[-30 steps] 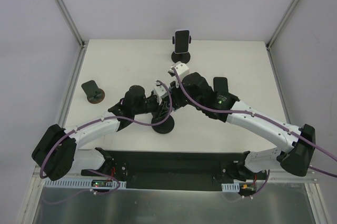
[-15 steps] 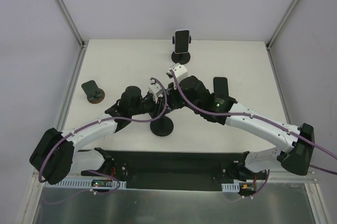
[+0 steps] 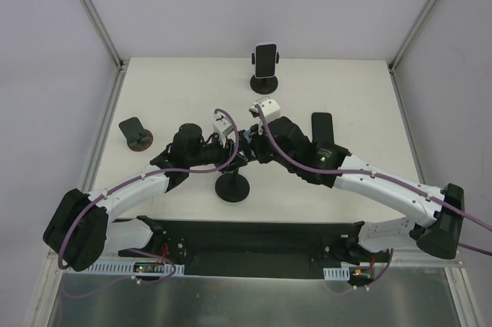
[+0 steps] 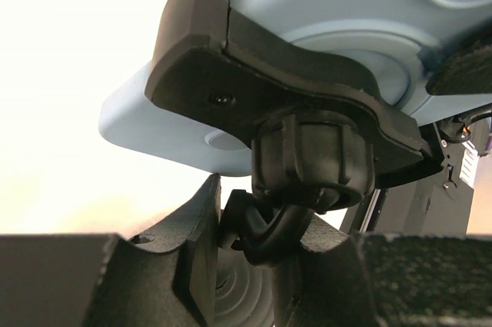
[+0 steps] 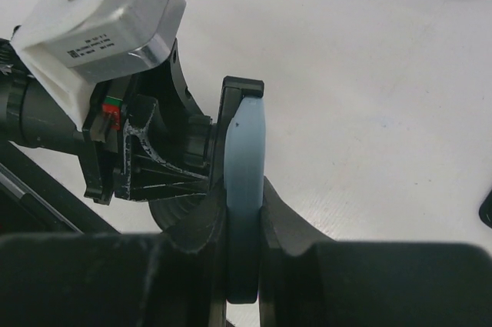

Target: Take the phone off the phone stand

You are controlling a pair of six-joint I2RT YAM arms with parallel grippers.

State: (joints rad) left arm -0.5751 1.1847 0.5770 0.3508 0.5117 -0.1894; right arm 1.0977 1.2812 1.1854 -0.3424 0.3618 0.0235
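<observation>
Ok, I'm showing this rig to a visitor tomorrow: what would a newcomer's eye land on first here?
First, the clinch at the middle of the table: the right gripper pinches the edge of a pale blue phone clamped in a phone stand, while the left gripper grips that stand's neck under its ball joint. Next, a second phone upright in another stand at the far edge.

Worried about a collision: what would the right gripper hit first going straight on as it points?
The right gripper, shut on the phone, would likely press it into the stand's clamp; depth is unclear.
</observation>
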